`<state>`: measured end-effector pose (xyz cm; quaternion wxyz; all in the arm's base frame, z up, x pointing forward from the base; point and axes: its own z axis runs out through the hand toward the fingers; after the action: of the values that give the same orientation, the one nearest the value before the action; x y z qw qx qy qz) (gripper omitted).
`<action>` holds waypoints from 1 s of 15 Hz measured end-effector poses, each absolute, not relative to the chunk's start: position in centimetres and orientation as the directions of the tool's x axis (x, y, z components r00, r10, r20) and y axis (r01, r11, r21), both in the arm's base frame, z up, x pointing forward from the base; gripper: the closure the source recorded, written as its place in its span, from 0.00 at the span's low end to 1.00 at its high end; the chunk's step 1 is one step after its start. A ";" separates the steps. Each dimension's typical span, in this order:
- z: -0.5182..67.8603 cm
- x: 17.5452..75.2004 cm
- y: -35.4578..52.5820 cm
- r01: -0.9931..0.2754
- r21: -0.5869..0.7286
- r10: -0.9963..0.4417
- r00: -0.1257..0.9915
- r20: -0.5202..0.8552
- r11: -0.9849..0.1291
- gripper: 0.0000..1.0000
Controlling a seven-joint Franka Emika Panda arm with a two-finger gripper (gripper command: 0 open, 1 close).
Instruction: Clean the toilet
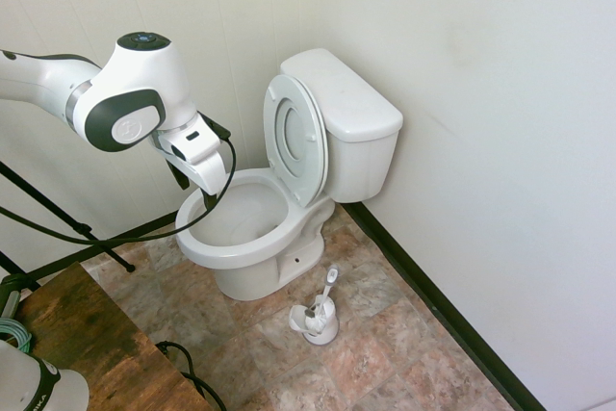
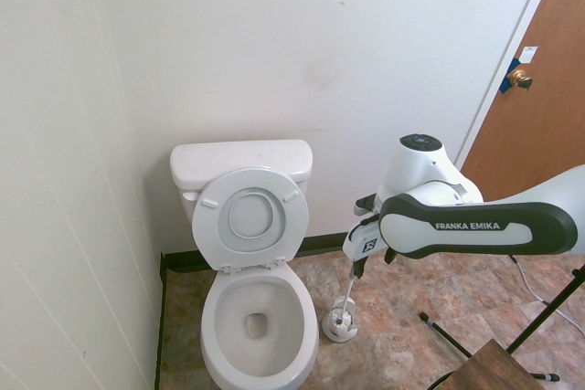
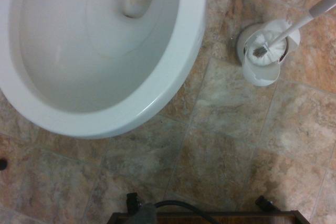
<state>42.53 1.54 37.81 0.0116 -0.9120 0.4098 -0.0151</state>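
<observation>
The toilet (image 1: 255, 228), fixed in the corner with lid and seat up, is hard, slick porcelain, so the empty, wide-spread hand (image 1: 192, 180) beside the bowl should likely grasp the brush (image 1: 327, 286) by its thin handle

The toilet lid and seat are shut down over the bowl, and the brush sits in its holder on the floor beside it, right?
Not quite. The toilet has its lid and seat raised, leaning back against the tank, so the bowl is open; the second exterior view shows this plainly. The brush does sit in its holder on the floor beside it.
</observation>
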 end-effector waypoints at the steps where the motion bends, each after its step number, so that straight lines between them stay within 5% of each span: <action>1: 37.8 42.6 1.5 -0.747 -0.035 -0.747 0.664 0.020 -0.664 0.00; 5: 36.4 44.2 1.3 -0.796 -0.055 -0.798 0.603 0.028 -0.603 0.00; 15: 24.8 55.1 -9.5 -0.983 -0.001 -0.982 0.182 0.055 -0.182 0.00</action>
<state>55.08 -9.49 24.81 -0.0171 -0.7686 0.6392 -0.0218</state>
